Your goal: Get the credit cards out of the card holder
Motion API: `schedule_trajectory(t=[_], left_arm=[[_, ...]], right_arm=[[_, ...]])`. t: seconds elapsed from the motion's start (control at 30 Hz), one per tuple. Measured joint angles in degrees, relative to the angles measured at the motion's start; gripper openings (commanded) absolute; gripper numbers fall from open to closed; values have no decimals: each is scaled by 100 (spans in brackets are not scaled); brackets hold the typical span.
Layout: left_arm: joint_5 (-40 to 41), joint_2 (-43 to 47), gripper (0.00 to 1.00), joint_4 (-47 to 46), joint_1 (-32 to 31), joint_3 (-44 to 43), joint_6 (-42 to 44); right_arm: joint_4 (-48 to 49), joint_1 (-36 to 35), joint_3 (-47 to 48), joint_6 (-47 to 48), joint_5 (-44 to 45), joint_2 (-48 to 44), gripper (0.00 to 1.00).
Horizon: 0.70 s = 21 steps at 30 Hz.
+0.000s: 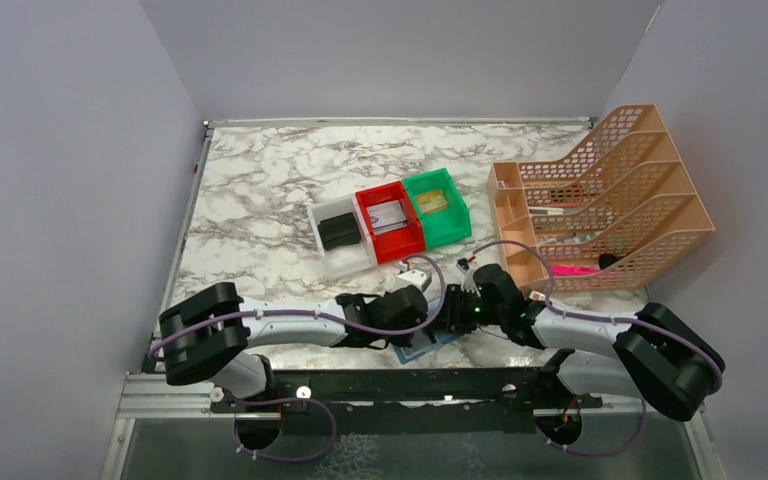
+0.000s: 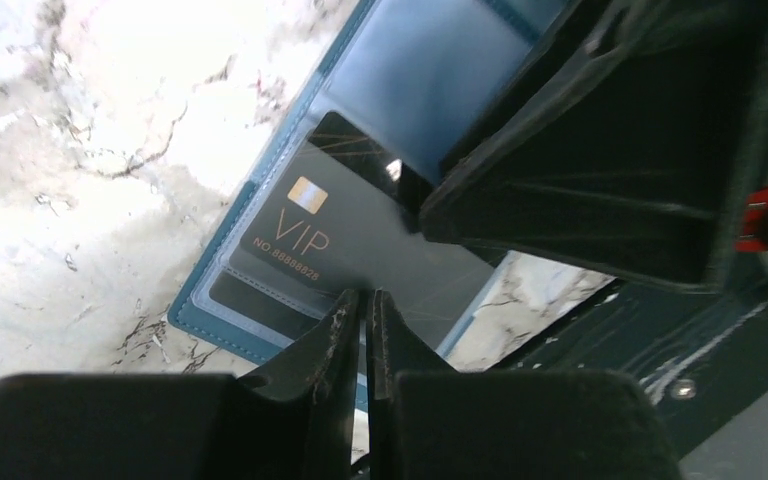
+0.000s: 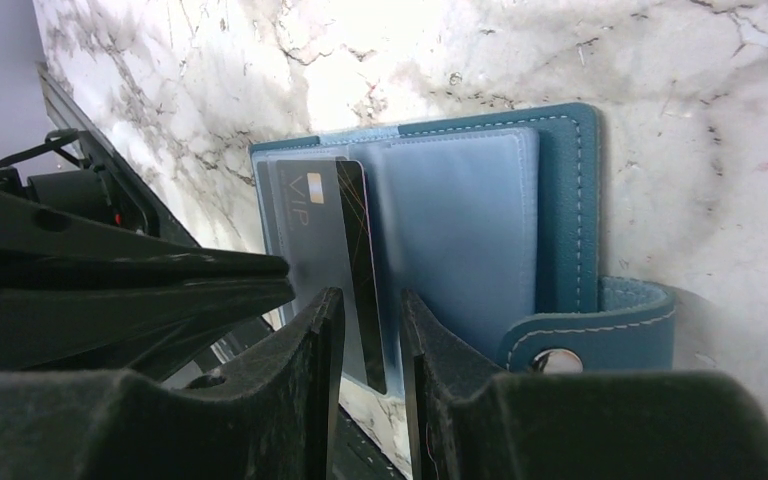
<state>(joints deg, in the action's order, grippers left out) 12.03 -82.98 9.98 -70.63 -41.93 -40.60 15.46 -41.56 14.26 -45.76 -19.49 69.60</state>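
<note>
The teal-blue card holder (image 1: 428, 347) lies open on the marble at the table's near edge, snap tab (image 3: 600, 330) to one side. It also shows in the left wrist view (image 2: 210, 322) and the right wrist view (image 3: 565, 190). A black VIP card (image 2: 360, 235) sticks partly out of a clear pocket (image 3: 325, 230). My left gripper (image 2: 365, 297) is nearly shut over the card, holding nothing. My right gripper (image 3: 370, 305) stands over the holder's inner leaves, its jaws a narrow gap apart with the card's end showing between them (image 1: 450, 318).
A white bin (image 1: 345, 250) holding a flat black wallet (image 1: 339, 232), a red bin (image 1: 390, 222) and a green bin (image 1: 438, 206) stand mid-table. An orange file rack (image 1: 610, 200) fills the right side. The black base rail (image 1: 410, 385) runs just in front of the holder.
</note>
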Motion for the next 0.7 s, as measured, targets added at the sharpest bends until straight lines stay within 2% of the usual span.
schedule_trajectory(t=[0.27, 0.4, 0.57, 0.7], left_arm=[[-90, -120, 5, -293, -24, 238, -181], [-92, -46, 4, -498, -35, 393, -323], [-103, -42, 4, -603, -63, 444, -437], [-105, -37, 3, -645, -74, 468, -463]], right_arm=[[345, 2, -55, -94, -186, 214, 27], [461, 7, -79, -116, -260, 284, 18], [461, 15, -127, -138, -256, 282, 3], [337, 15, -153, -131, -223, 111, 1]])
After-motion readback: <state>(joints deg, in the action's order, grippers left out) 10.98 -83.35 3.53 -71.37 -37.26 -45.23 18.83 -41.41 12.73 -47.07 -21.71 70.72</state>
